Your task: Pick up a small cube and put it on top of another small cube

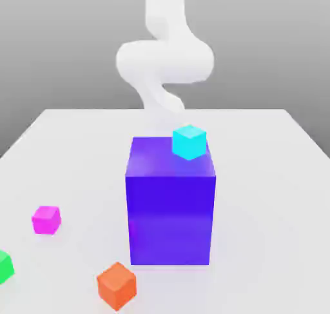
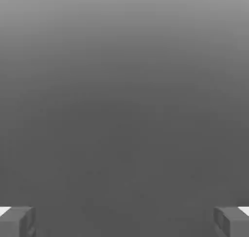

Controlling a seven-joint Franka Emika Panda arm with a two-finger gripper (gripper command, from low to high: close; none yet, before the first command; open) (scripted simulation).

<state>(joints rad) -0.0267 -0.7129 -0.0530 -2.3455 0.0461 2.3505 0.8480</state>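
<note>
- Find the magenta cube [image 1: 46,220] resting on the worktop [image 1: 271,209], towards the exterior view's left, apart from the big purple-blue block [image 1: 170,219]
- See the green cube [image 1: 5,267] near it, partly cut off by the exterior view's left edge, with nothing stacked on top
- Note the gripper [image 2: 124,221] spread wide in the hand view, with nothing between the fingers
- Judge the task as barely begun, with the reach for the magenta cube as the likely step in hand
- Beware of a low sideways sweep of the arm [image 1: 165,58] from behind the block: could strike it, or knock down the cyan cube [image 1: 189,142], apparently perched on its top
- Watch for a skewed approach to the magenta cube, through poor matching to its turned faces: could pinch a corner and spin or squirt it away
- Mind the closeness of the green cube: could get nudged by a wide finger during the descent, spoiling the stacking spot
- Avoid confusing the target with the orange cube [image 1: 116,285], similar in shape and also on the worktop
- Expect trouble in the stacking too: could topple from an off-centre release, a drop from too high, or a brush from the opening fingers
</note>
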